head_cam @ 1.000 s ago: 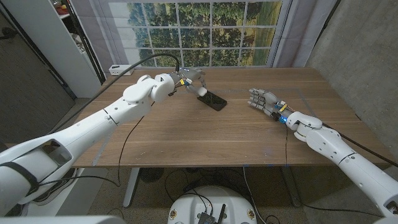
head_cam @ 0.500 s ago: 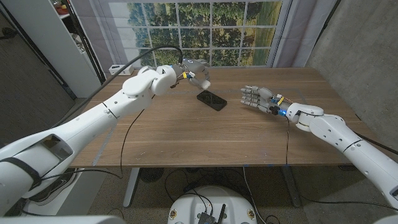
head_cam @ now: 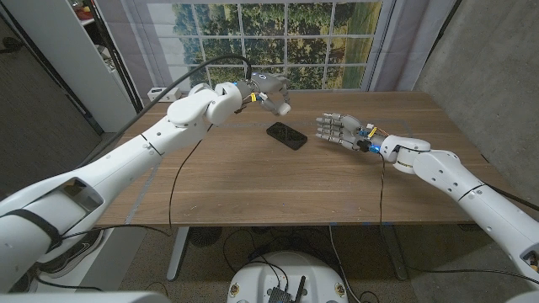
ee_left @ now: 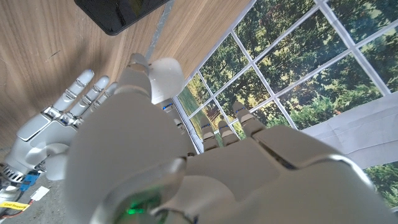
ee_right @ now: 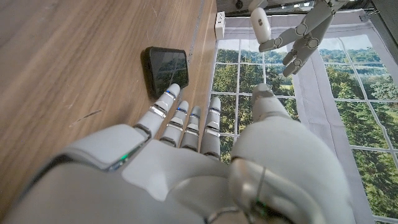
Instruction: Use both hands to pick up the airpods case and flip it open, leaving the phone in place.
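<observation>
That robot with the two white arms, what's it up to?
Its left hand holds a small white airpods case in the air above the far side of the wooden table. The right hand is open, fingers spread, beside a black phone that lies flat on the table. The case looks closed.

Open gap above the table (head_cam: 253,185) between left hand (head_cam: 268,91) and right hand (head_cam: 335,130), phone (head_cam: 286,135) lying flat beneath that gap, bare wood before it, window wall close behind the far edge.
</observation>
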You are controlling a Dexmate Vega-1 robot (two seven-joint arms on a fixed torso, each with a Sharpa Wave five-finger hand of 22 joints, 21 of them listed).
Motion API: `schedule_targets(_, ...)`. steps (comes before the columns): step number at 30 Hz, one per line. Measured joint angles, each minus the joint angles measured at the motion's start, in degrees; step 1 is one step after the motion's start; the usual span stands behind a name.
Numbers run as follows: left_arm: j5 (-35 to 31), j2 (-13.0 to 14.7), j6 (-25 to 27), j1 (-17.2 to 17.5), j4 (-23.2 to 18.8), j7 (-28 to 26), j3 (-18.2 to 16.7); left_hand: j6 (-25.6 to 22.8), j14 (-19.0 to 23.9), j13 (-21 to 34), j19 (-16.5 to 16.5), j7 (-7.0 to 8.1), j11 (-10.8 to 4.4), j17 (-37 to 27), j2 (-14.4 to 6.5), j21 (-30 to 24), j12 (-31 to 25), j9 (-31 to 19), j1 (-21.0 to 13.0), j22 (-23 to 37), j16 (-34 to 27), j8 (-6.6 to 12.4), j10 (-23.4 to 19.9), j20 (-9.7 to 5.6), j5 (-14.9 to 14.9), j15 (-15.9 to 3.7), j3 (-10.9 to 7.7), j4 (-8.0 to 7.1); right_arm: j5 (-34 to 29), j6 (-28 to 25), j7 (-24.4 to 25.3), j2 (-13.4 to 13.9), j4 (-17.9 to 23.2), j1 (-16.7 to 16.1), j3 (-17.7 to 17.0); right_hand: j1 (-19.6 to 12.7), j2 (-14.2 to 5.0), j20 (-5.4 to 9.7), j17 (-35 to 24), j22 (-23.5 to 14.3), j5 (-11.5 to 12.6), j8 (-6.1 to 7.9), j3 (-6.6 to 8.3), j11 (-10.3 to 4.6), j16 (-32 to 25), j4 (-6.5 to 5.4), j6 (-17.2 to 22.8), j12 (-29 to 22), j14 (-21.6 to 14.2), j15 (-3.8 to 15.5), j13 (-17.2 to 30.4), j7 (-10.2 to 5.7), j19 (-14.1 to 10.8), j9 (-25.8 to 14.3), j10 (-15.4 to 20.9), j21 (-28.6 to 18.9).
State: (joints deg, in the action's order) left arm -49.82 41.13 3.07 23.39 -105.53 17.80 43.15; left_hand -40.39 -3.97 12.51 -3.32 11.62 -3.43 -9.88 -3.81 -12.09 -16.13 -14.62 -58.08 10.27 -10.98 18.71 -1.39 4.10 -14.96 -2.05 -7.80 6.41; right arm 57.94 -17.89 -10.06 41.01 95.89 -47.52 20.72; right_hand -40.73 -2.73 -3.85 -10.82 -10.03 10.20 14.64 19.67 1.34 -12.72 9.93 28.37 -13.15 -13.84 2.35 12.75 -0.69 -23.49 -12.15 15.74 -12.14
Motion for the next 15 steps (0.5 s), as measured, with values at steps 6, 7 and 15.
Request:
schedule_targets(6,-0.16,-0.82,0.19,0.39,0.31,-1.2,-0.11,0.0,0.21,-0.28,-0.53,0.0,0.05,0.0,-0.22,0.0,0.0,0.0,-0.22,0.0,0.0,0.0,-0.04,-0.1,0.01,0.2,0.02,-0.02,0.51,1.01,1.95,-1.92,0.49,-0.31,0.18,-0.37,-0.07,0.29,0.0,0.0,0.0,0.0,-0.24,-0.29,-0.21,-0.24,0.31,-0.22,-0.6,-0.08,0.05,0.3,-0.29,-0.25,0.86,0.0)
schedule_targets(7,-0.2,-1.02,0.43,0.53,0.36,-1.48,-0.14,0.0,0.41,-0.28,-0.62,-0.01,0.05,0.0,-0.22,0.0,0.0,0.0,-0.22,0.09,0.0,0.0,-0.05,-0.01,0.01,0.0,0.15,-0.15,0.65,1.23,2.4,-2.39,0.58,-0.37,0.22,-0.41,-0.02,0.29,0.0,0.0,0.0,0.0,-0.24,-0.33,-0.21,-0.24,0.3,-0.36,-0.8,-0.28,0.14,0.3,-0.29,-0.25,0.91,0.0)
schedule_targets(15,-0.45,-1.95,1.68,1.06,0.68,-2.57,-0.14,-0.01,0.7,-0.28,-0.61,-0.01,-0.07,0.0,-0.38,0.0,0.0,0.0,-0.39,0.27,0.0,0.0,-0.76,-0.01,0.41,0.1,0.55,-0.06,1.64,1.61,4.04,-4.62,0.64,-0.24,0.84,-0.69,0.25,0.28,-0.27,0.01,0.0,0.0,-0.24,-0.24,-0.43,-0.23,1.0,-0.44,-1.25,-0.02,0.19,0.43,-0.89,-0.24,1.47,0.0)
